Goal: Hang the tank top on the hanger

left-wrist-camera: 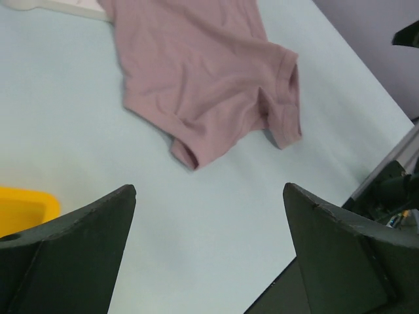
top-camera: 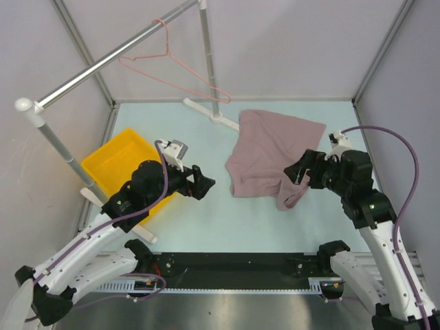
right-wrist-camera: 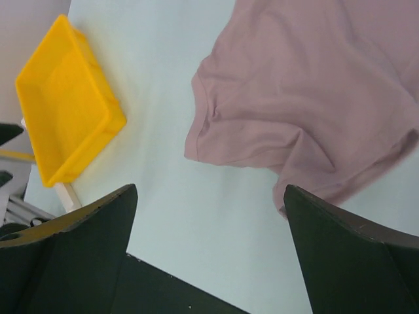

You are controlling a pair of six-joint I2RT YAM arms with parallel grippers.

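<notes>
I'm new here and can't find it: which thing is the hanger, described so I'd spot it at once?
Look to the far left, where a thick grey metal rail slants above the table. The hanger dangles from it by its hook. It is a thin pink wire triangle, empty, unlike the mauve tank top lying on the table.

I get bright, even, diffuse light over the table (top-camera: 206,220), probably from overhead, with faint soft shadows under the arms. The metal strip (top-camera: 227,313) at the near edge carries a dull sheen (mild, greyish). In the wrist views my dark fingers (left-wrist-camera: 72,255) look soft-edged.
</notes>
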